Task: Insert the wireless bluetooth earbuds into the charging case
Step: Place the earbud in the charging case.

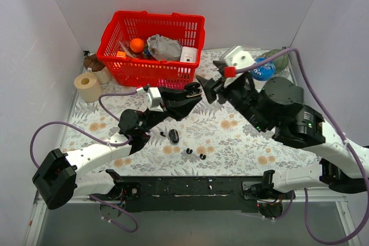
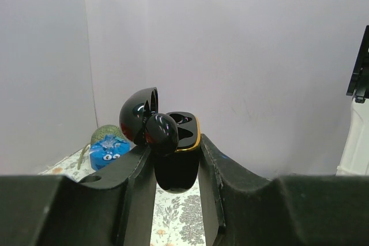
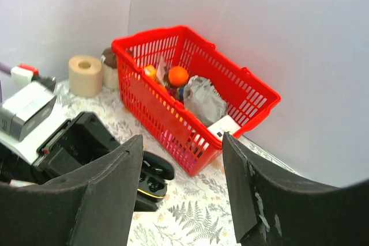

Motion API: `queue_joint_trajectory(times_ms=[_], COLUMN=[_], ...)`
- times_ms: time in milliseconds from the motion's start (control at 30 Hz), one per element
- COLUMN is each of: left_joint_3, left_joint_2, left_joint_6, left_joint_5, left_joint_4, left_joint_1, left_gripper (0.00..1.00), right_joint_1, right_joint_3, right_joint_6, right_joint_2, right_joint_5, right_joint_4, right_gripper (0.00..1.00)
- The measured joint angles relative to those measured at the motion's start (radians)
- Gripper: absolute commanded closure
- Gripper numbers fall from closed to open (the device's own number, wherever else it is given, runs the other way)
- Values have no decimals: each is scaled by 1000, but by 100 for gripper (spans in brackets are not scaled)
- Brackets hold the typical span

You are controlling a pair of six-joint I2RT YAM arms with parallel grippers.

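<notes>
Charging case [image 2: 176, 171] open in left gripper [image 2: 174, 151]; earbuds [image 1: 189, 151] on table [image 1: 242, 136]

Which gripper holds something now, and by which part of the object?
The left gripper holds the open charging case by the sides of its lower body; the lid is free. The right gripper is open and empty.

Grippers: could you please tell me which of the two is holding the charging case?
The left gripper: its fingers clamp the open charging case from both sides. The right gripper stands open and empty.
</notes>
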Motion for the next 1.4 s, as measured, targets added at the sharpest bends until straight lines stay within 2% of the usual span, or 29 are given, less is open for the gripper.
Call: queue_joint_trajectory(times_ms=[133, 267, 333, 400, 467, 733, 1400], left_joint_3=[-8, -8, -8, -8, -8, -7, -7], left_joint_2=[-4, -17, -23, -26, -27, -27, -47], left_joint_6=[-9, -14, -14, -11, -10, -7, 1], left_joint_5=[-9, -33, -44, -51, -56, -63, -62], left_joint_4=[-3, -39, -52, -60, -64, -79, -84], left_joint_1=[0, 0, 0, 0, 0, 0, 2], left_gripper=[100, 100, 100, 100, 100, 100, 100], right_joint_1=[0, 0, -1, -1, -1, -1, -63], right_joint_3=[9, 15, 8, -18, -51, -83, -56], right_joint_6=[12, 49, 77, 114, 148, 250, 336], right_joint_2=[-43, -24, -7, 22, 42, 80, 150], right_joint_5=[37, 55, 53, 50, 44, 61, 138], right_joint_4=[14, -32, -49, -64, -73, -73, -121], right_gripper=[38, 31, 23, 9, 7, 4, 7])
